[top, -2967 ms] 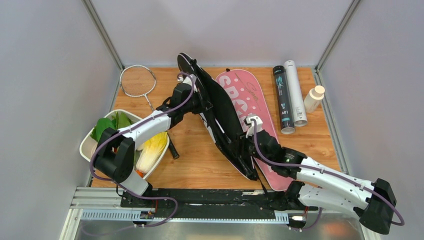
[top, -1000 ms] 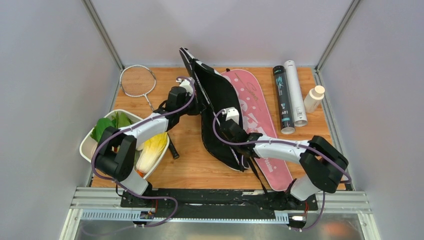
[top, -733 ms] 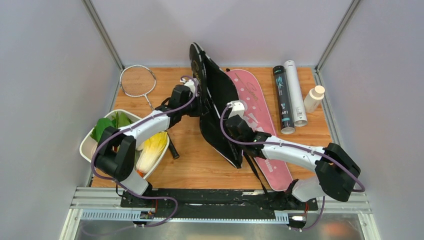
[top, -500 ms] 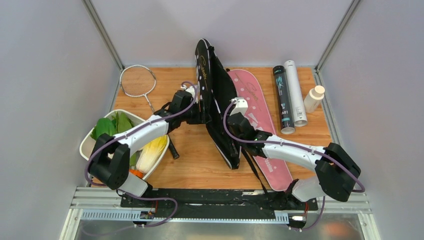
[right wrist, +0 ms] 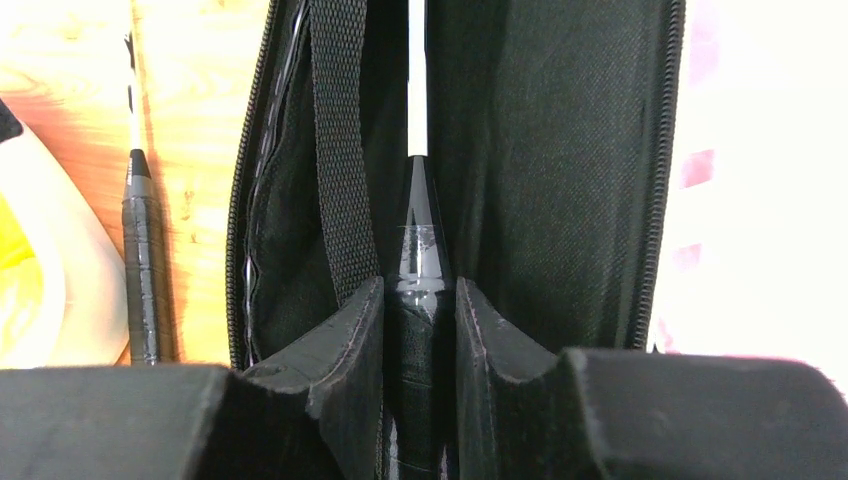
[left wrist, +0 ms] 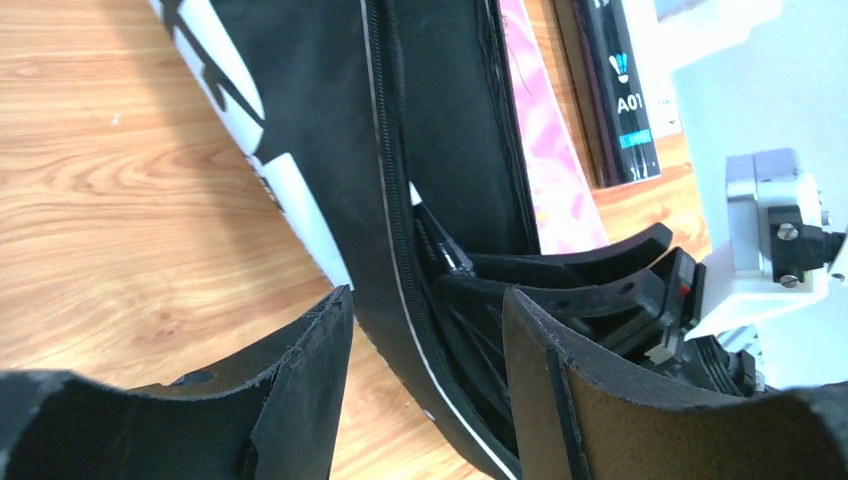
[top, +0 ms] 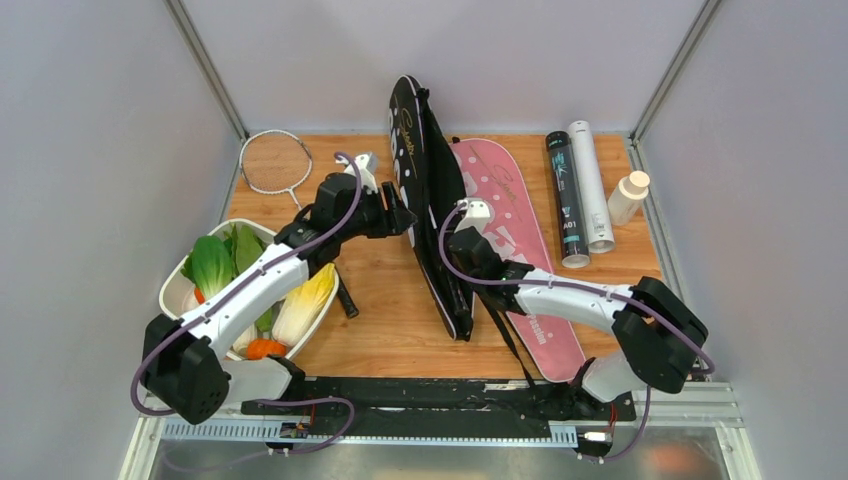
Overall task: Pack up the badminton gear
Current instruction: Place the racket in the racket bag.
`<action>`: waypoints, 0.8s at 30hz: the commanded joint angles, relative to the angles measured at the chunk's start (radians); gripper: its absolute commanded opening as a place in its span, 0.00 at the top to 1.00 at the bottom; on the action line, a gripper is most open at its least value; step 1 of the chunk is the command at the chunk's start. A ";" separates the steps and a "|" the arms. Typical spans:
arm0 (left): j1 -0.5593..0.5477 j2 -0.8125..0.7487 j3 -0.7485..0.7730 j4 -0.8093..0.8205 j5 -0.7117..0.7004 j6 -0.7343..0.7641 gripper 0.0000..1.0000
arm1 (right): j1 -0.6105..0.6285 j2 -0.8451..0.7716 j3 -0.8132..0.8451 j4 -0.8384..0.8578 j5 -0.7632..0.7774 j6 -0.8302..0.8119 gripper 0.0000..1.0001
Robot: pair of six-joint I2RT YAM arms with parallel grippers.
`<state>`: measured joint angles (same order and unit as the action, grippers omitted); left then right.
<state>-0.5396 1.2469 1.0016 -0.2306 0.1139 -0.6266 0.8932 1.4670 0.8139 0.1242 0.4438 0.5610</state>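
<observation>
Right gripper (right wrist: 420,287) clenched on racket handle (right wrist: 419,230) inside black bag (top: 412,130) | left gripper (left wrist: 425,296) let go, jaws apart by the bag's zip | bag stands on its edge on the table (top: 385,320), pink bag (top: 503,190) flat beside it

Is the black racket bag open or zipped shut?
Open. The black bag's zipper edges gape apart, and a racket handle sits inside, between the right gripper's jaws.
</observation>
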 commanded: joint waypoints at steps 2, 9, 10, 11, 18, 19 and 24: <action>-0.041 0.062 -0.024 0.048 0.066 -0.021 0.37 | -0.005 0.055 0.031 0.121 -0.002 0.013 1.00; -0.089 0.089 -0.079 0.068 0.008 0.009 0.36 | -0.001 0.065 0.028 0.146 -0.031 0.033 1.00; -0.091 0.091 -0.088 0.077 0.010 0.008 0.35 | 0.000 0.062 0.030 0.146 -0.033 0.033 1.00; -0.092 0.097 -0.091 0.091 0.011 0.008 0.35 | 0.002 0.061 0.031 0.147 -0.033 0.033 1.00; -0.101 0.144 0.005 0.002 -0.121 0.063 0.34 | 0.023 0.061 0.035 0.141 -0.021 0.032 1.00; -0.101 0.146 0.018 -0.002 -0.131 0.065 0.34 | 0.026 0.063 0.038 0.137 -0.017 0.032 1.00; -0.112 0.117 0.085 0.073 -0.071 0.017 0.40 | 0.030 0.076 0.045 0.134 -0.010 0.039 1.00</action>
<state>-0.6361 1.4040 1.0119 -0.2417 0.0200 -0.5930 0.9154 1.5375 0.8139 0.1711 0.4202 0.5797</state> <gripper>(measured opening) 0.626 0.295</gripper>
